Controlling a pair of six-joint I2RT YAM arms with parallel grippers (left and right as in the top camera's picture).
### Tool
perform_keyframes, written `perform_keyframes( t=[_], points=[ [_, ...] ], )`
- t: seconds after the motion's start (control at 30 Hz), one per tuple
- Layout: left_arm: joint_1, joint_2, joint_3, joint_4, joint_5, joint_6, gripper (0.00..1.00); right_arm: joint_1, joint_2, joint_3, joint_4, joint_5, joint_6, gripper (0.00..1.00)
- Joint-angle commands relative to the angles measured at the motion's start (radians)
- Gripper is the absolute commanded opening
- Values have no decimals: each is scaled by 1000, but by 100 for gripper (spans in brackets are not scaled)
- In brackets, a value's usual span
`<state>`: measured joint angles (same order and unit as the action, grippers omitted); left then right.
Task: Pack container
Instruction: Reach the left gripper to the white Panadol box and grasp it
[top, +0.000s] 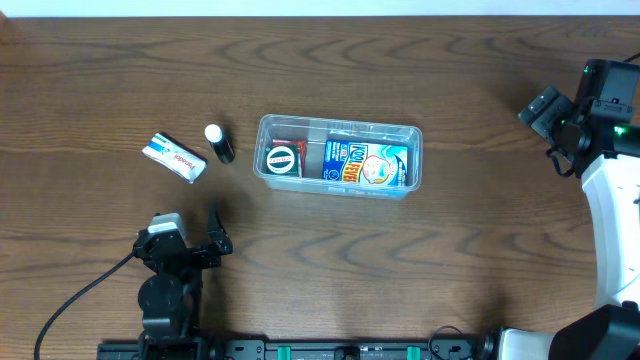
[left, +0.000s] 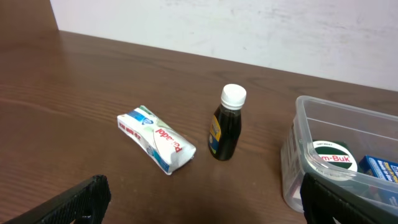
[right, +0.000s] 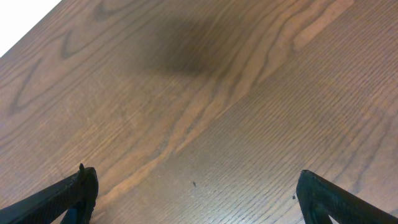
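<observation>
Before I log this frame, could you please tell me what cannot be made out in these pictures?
1. Left wrist view: most of the container is cut off by the right edge and a finger.
2. Overhead: the red item beside the round tin is too small to identify.
3. Overhead and left wrist: the bottle label is too small to read.
4. Right wrist view: only the table shows.
</observation>
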<state>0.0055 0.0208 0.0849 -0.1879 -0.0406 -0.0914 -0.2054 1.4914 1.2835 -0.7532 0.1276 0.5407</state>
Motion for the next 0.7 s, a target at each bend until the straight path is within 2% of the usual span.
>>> perform_keyframes(
  t=[0.0,0.1,0.17,0.3,0.43,0.53,0.67],
  points=[
    [5,3,-16,10,-14,81,98,-5,-19,10,-3,3,8,99],
    [5,3,-6,79,-13,91,98,-5,-19,10,-3,3,8,99],
    [5,5,28,71,8,90,98,-5,-19,10,-3,3,8,99],
    [5,80,168,-87,9,45,98,-5,-19,10,-3,3,8,99],
    [5,287,368,-264,7,35,98,-5,-19,10,-3,3,8,99],
    [5,505,557,-368,8,-15,98,-5,-19,10,-3,3,8,99],
    [5,789,818,-511,68,-15,98,-5,-19,10,-3,3,8,99]
  ],
)
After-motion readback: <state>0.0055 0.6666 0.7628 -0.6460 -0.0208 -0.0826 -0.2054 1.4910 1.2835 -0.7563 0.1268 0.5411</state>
